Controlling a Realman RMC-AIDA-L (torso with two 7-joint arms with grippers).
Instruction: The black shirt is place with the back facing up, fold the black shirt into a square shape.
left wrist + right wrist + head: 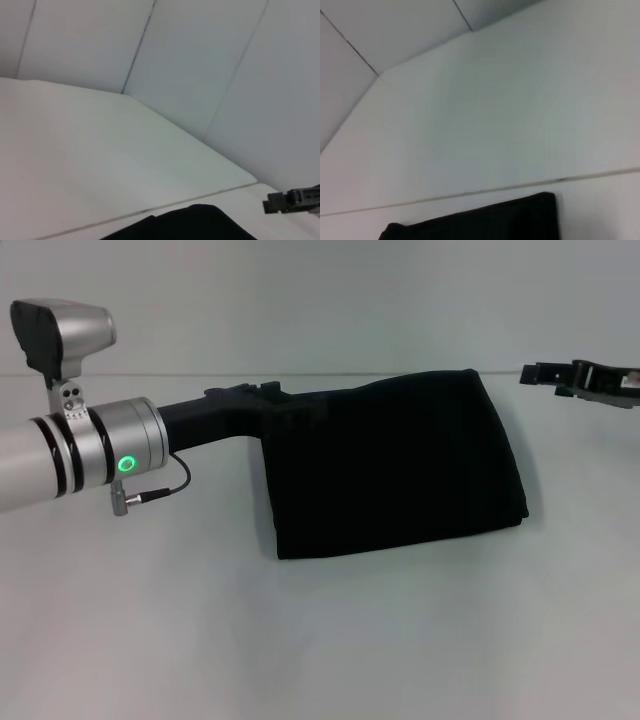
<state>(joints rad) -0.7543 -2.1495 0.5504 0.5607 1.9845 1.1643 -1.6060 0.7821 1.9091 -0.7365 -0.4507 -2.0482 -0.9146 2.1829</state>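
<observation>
Lying: black shirt (395, 465), folded rectangle on white table (300, 640).
L gripper (262, 392): at shirt's left edge; claw state unclear.
R gripper (535, 373): off right of shirt; claw state unclear.

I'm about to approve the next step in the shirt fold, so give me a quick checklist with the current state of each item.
1. black shirt folded to a compact, roughly square block: ok.
2. Shirt lies fully on the white table: ok.
3. left gripper at the shirt's far left corner: ok; fingers merge with the black fabric, grip cannot tell.
4. right gripper clear of the shirt, off its far right corner: ok.
5. Right gripper open or shut: cannot tell.
6. Edges aligned: not ok, near edge slants slightly.
</observation>
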